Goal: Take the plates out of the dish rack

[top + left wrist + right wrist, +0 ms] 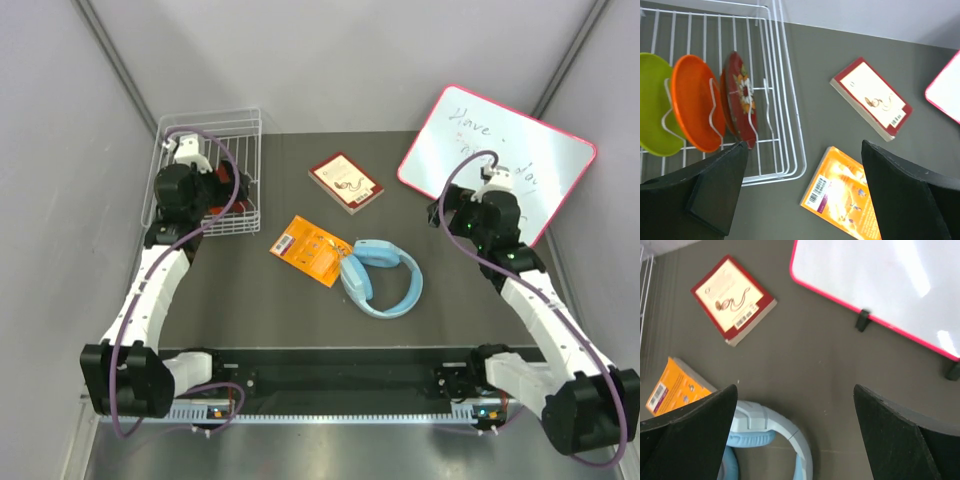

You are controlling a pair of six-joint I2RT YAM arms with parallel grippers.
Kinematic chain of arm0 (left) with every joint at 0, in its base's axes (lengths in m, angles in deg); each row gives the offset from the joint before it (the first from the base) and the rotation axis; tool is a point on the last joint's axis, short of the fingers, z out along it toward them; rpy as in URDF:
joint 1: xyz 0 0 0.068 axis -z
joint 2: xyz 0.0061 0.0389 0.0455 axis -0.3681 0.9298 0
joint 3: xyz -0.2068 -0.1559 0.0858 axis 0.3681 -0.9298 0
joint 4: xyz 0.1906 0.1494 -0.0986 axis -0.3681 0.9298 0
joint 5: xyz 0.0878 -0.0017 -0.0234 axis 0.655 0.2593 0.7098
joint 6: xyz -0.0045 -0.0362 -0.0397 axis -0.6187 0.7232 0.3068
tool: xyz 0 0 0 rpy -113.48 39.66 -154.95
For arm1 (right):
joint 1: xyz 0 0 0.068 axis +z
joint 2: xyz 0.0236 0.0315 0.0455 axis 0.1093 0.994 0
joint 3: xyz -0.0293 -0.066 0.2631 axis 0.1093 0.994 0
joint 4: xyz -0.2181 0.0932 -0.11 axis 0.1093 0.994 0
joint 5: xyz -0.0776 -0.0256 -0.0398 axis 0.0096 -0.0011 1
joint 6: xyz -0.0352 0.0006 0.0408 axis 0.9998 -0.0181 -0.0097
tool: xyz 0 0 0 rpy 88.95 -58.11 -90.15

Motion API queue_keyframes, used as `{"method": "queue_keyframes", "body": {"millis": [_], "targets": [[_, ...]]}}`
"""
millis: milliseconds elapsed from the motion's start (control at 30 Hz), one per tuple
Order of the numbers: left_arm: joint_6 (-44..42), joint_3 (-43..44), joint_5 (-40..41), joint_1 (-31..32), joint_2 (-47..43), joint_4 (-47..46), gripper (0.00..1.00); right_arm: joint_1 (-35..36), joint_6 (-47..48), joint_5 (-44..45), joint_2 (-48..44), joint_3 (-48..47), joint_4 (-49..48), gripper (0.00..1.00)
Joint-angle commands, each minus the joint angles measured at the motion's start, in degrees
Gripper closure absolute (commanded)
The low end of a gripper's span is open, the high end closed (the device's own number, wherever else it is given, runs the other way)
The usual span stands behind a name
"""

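The white wire dish rack [247, 122] stands at the table's far left. In the left wrist view four plates stand upright between its prongs [786, 105]: a green plate [652, 105], two orange plates [692, 100] and a dark red flowered plate [740, 97]. My left gripper [802, 145] hangs open above the rack's near right corner, with nothing between its fingers [715, 185]. From the top camera the left arm's wrist [180, 190] hides most of the plates. My right gripper [795, 387] is open and empty over bare table at the right, far from the rack.
A red book [346, 182] lies mid-table at the back. An orange book [310, 249] lies just right of the rack. Blue headphones [382, 277] lie beside it. A pink-framed whiteboard [495, 170] leans at the far right. Grey walls close in both sides.
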Motion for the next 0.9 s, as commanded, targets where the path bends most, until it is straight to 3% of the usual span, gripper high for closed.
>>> {"method": "queue_keyframes", "body": {"millis": [0, 67, 300, 533, 867], "targets": [[-2.1, 4.0, 5.6, 0.2, -0.9, 0.9, 0.01, 0.7, -0.8, 10.5, -6.0, -2.9, 0.4, 0.00], [-2.2, 5.1, 4.9, 0.2, 0.0, 1.5, 0.01, 0.7, -2.6, 15.0, -7.1, -3.3, 2.9, 0.00], [0.1, 4.4, -0.3, 0.2, 2.1, -2.1, 0.01, 0.7, 0.3, 12.3, -8.9, -2.3, 1.8, 0.00], [-2.3, 2.3, 6.5, 0.2, 7.6, -7.8, 0.10, 0.7, 0.6, 12.1, -9.3, -0.3, 1.3, 0.00], [-4.2, 1.8, 16.5, 0.3, 15.5, -15.8, 0.12, 0.7, -0.5, 10.0, -6.1, 3.0, -2.7, 0.00]]}}
